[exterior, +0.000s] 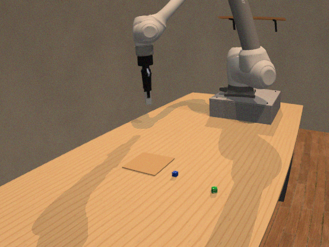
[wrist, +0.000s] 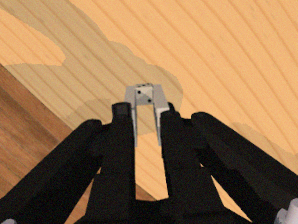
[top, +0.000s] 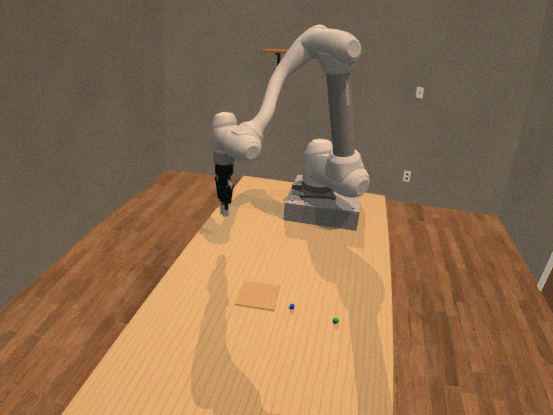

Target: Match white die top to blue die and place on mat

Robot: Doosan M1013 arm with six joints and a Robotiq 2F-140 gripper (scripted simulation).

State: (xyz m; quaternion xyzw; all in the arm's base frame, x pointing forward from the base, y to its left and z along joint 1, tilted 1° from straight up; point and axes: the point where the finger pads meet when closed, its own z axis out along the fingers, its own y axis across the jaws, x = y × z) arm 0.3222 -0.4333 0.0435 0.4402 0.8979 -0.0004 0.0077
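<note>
the white die (wrist: 144, 95) is pinched between the 2 fingertips of the gripper (top: 224, 211) (exterior: 148, 101) (wrist: 144, 99), 2 dark pips showing on the face toward the wrist view. the gripper hangs pointing down, lifted above the table (top: 309, 369) (exterior: 142, 214) (wrist: 220, 60) near its long edge. well apart from it, the square mat (top: 258, 295) (exterior: 148, 164) lies on the table, the blue die (top: 292, 306) (exterior: 175, 174) just beside it, the green die (top: 335, 320) (exterior: 214, 190) farther out.
</note>
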